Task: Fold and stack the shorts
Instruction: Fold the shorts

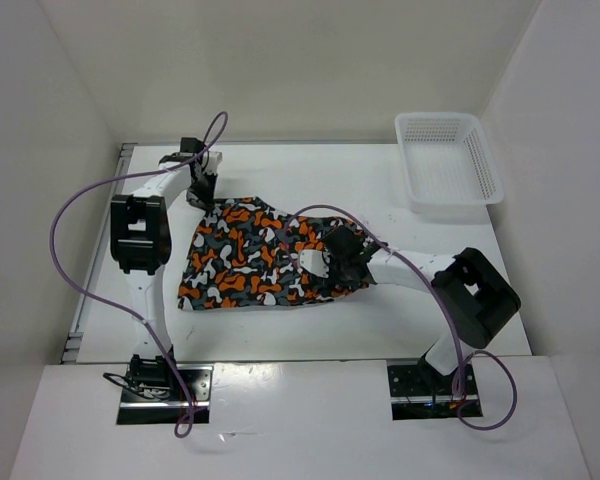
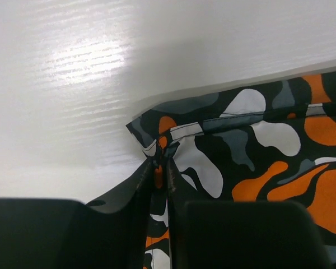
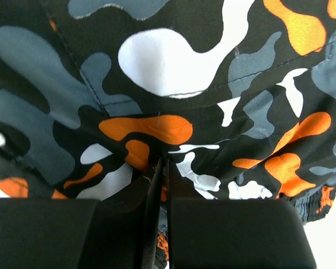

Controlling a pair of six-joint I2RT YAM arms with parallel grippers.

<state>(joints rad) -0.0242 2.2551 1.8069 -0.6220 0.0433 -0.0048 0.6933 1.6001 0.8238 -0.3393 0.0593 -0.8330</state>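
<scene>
grips soft, likely light, floppy shorts (image 1: 250,260) at a hemmed far corner with left gripper (image 2: 161,163), near the right edge with right gripper (image 3: 162,165), both clamped on cloth.

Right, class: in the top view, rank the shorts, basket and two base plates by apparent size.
1. shorts
2. basket
3. left base plate and right base plate: these look alike, so they are left unranked.

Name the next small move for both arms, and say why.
Probably raise both grips slightly to begin a fold: the left gripper is shut on a far corner of the shorts, the right gripper on their right part, and they lie flat.
</scene>
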